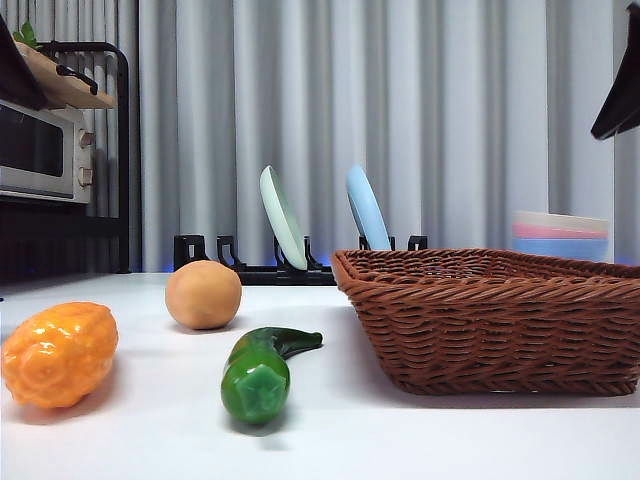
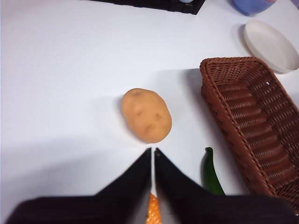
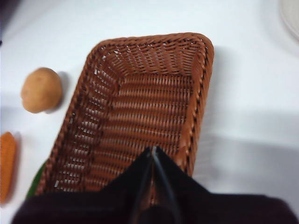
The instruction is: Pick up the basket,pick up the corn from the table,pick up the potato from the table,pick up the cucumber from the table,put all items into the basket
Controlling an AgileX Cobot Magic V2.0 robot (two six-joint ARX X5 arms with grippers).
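The left gripper, jaws pressed together, hangs near the potato; the right gripper, likewise closed, hovers over the basket.

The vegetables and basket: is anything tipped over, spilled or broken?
Nothing stands out. The basket sits upright and empty; the corn, potato and cucumber lie whole on the table beside it.
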